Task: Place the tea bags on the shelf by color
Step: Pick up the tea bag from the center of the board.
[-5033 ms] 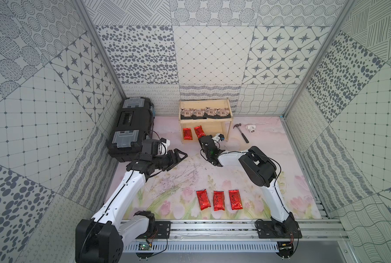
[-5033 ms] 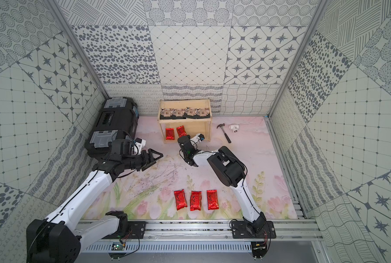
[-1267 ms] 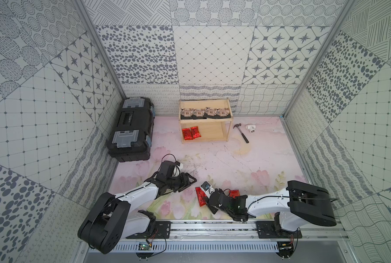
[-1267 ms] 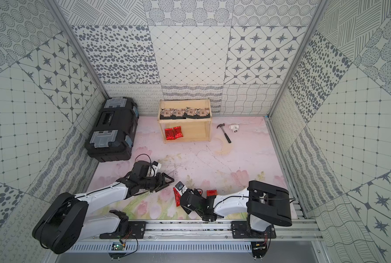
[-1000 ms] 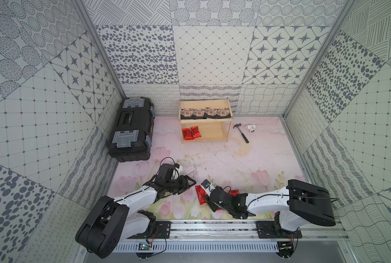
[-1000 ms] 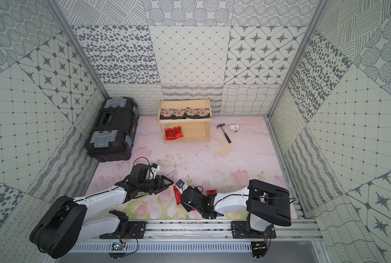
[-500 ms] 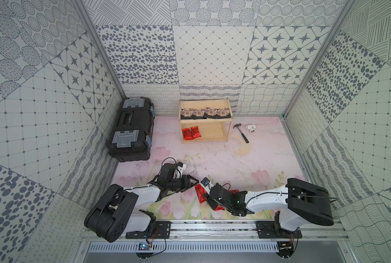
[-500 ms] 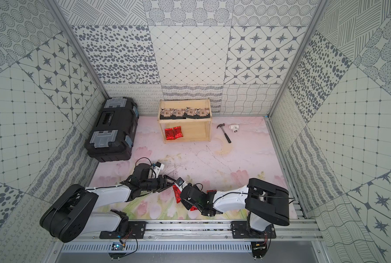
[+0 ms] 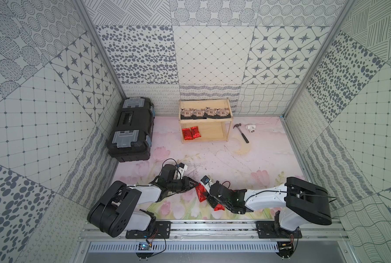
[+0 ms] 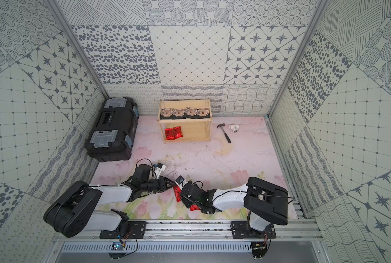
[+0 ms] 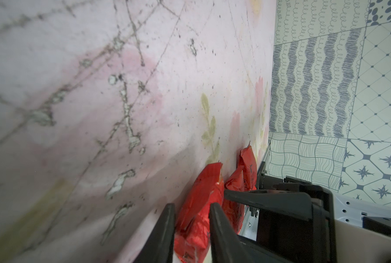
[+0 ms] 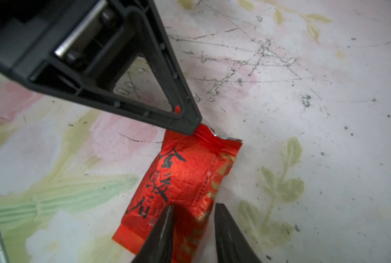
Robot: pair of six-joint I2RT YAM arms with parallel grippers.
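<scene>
**Status.** The shiny oblong red foil packet with dark writing lies on the pink floral counter. It is at the lower centre of both top views, between the two arms. The left gripper is narrowed onto one crimped end. In the left wrist view foil fills the gap between its fingers, so read this as a pinch on the red foil packet. The right gripper is partly spread astride the opposite end, with one finger overlapping the foil. Whether it presses the packet cannot be told. A second red foil packet lies beneath the right gripper.

**Destination.** The light-wood two-tier shelf sits at the upper centre. Black packets with beige labels line the upper tier. A shelved red pair occupies the left of the lower tier, so red belongs there.

**Hazards.**
1. Both grippers address one packet. If one arm lifts while the other bears down, the foil may tear or slip free.
2. The grippers sit just beside each other, so a small sideways move risks finger collision.
3. The hold is on an end seam only. The packet will probably dangle and could drop in transit.
4. Clearance under the upper board looks low. A swinging packet could displace the shelved red pair or nudge the shelf.
</scene>
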